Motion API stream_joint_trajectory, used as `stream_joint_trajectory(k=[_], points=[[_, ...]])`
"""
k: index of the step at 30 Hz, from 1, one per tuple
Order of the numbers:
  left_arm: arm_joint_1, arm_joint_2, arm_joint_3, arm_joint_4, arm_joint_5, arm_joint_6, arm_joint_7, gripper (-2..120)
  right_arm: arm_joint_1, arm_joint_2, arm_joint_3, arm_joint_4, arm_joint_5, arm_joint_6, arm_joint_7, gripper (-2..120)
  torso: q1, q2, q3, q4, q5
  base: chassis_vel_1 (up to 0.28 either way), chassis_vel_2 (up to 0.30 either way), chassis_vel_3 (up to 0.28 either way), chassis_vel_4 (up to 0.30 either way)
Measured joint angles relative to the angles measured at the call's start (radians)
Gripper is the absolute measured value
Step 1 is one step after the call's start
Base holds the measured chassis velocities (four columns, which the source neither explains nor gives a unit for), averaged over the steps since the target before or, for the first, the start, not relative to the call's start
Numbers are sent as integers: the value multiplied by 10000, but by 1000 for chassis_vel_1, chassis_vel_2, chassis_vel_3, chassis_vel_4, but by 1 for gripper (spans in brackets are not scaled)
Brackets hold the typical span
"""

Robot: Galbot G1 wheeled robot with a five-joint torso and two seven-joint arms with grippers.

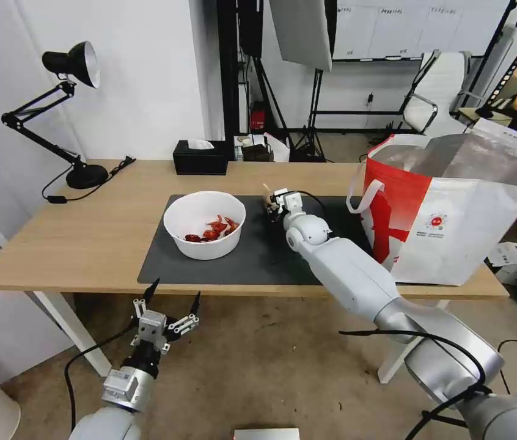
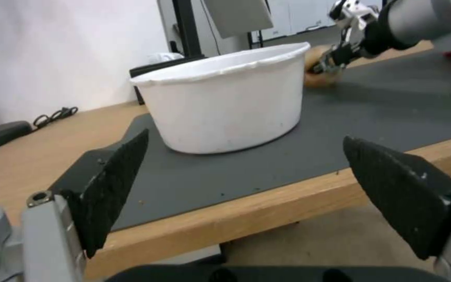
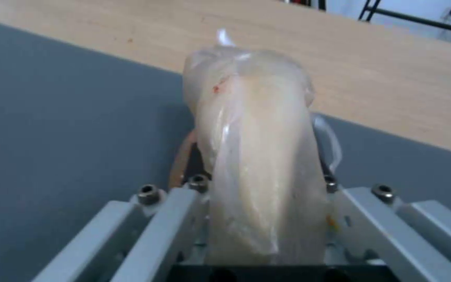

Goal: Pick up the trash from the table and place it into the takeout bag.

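Observation:
The white paper bowl point(image 1: 205, 232) with red scraps stands on the dark grey mat point(image 1: 252, 260) of the table point(image 1: 81, 235). My right gripper point(image 1: 269, 205) reaches over the mat just right of the bowl and is shut on the yellowish plastic wad point(image 3: 257, 149), which bulges out between its fingers, low over the mat. The takeout bag point(image 1: 454, 226) stands open at the table's right end. My left gripper point(image 1: 170, 305) is held open in front of the table's front edge, facing the bowl point(image 2: 225, 102), nothing between its pads point(image 2: 116, 184).
A black tissue box point(image 1: 200, 157) sits at the table's back edge. A black desk lamp point(image 1: 78, 116) with its cable occupies the back left corner. Stands and a white chair point(image 1: 439, 91) fill the room behind.

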Motion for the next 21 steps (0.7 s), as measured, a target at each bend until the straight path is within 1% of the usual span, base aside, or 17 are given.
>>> stream_joint_trajectory(k=[1, 2, 3, 4, 5, 6, 7, 9, 10, 14, 15, 18, 19, 21], points=[[25, 1, -2, -12, 1, -9, 0, 100, -147, -355, -7, 655, 157, 63, 257, 14, 0, 0, 0, 2, 0, 0, 0, 0, 0], [25, 1, -2, -12, 1, -9, 0, 100, -147, -355, -7, 655, 157, 63, 257, 14, 0, 0, 0, 2, 0, 0, 0, 0, 0], [33, 4, -10, -35, 2, -16, -1, 100, -286, -642, -79, 1220, 156, 222, 527, 12, 1, 0, 1, -1, 0, 0, 0, 0, 0], [37, 7, -24, -65, -2, -23, 0, 100, -489, -1014, -139, 1937, 88, 341, 789, 10, 1, 0, 1, 3, 0, 0, 0, 0, 0], [54, 15, -51, -84, -9, -28, 0, 100, -693, -1363, -157, 2620, -13, 447, 1002, 9, 0, 0, 1, -1, 2, 0, 0, 0, 0], [54, 15, -51, -84, -9, -28, 0, 100, -693, -1363, -157, 2620, -13, 447, 1002, 9, 0, 0, 1, -1, 2, 0, 0, 0, 0], [77, 21, -74, -109, -21, -37, -2, 100, -954, -1787, -142, 3487, -163, 592, 1199, 9, 0, 0, 1, -3, -1, 0, 0, 0, 0], [106, 30, -83, -144, -33, -51, -3, 100, -1426, -2552, 70, 4979, -309, 764, 1379, 9, 0, 0, -1, -1, 4, 0, 0, 0, 0], [106, 30, -83, -144, -33, -51, -3, 100, -1426, -2552, 70, 4979, -309, 764, 1379, 9, 0, 0, -1, -1, 4, 0, 0, 0, 0], [136, 38, -38, -185, -36, -144, -6, 100, -2292, -3939, 1094, 7429, -99, 1247, 1415, 9, -1, 0, 0, -3, 1, 0, 0, 0, 0], [136, 38, -38, -185, -36, -144, -6, 100, -2292, -3939, 1094, 7429, -99, 1247, 1415, 9, -1, 0, 0, -3, 1, 0, 0, 0, 0], [137, 43, 33, -202, -16, -166, -6, 100, -2693, -4671, 2171, 8785, 388, 1528, 1650, 8, -2, 0, -1, -1, 2, 0, 0, 0, 0], [137, 43, 33, -202, -16, -166, -6, 100, -2693, -4671, 2171, 8785, 388, 1528, 1650, 8, -2, 0, -1, -1, 2, 0, 0, 0, 0], [141, 42, 87, -204, 19, -167, -6, 100, -2688, -5116, 2769, 9374, 675, 1469, 2225, 8, -2, 0, -1, -2, 1, 0, 0, 0, 0]])
